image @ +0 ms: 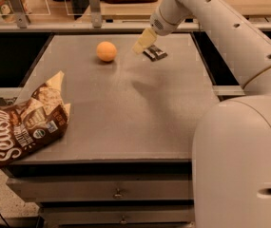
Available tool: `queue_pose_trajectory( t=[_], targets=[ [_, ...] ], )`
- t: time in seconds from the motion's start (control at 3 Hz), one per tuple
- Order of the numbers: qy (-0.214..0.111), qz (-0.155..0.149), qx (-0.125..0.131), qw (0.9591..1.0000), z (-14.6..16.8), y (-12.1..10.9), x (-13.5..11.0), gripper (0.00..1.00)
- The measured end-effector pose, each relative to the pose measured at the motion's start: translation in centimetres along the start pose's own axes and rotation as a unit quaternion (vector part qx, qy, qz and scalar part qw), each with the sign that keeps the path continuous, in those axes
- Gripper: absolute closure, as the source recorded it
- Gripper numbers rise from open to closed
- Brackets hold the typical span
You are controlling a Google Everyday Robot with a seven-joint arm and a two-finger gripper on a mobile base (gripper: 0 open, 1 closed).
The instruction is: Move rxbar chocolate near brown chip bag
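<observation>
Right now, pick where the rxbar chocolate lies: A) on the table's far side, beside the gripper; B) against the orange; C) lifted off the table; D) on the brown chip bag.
A: the rxbar chocolate lies flat far back on the table, beside the gripper, clear of the orange.

Grey table point(140, 122) w/ drawers point(78, 190), wood counter point(120, 9) behind, speckled floor point(4, 201) btm-left; gripper point(143, 42) hangs over table's far end.

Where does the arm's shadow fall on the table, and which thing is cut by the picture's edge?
Camera view: a shadow lies on the table nearer the camera than the gripper, which hangs left of the rxbar chocolate; the left edge cuts the brown chip bag.
</observation>
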State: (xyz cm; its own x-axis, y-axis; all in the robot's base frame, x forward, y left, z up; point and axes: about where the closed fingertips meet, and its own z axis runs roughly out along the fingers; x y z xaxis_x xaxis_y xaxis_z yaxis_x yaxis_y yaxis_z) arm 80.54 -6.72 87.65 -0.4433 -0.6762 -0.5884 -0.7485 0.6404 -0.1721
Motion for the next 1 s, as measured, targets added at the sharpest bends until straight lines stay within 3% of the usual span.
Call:
queue_pose_trajectory(
  t=[1.0],
  targets=[
    [0.019, 0.044, -0.013, 0.9988, 4.9, -0.3, 2.8, 0.0]
  ],
)
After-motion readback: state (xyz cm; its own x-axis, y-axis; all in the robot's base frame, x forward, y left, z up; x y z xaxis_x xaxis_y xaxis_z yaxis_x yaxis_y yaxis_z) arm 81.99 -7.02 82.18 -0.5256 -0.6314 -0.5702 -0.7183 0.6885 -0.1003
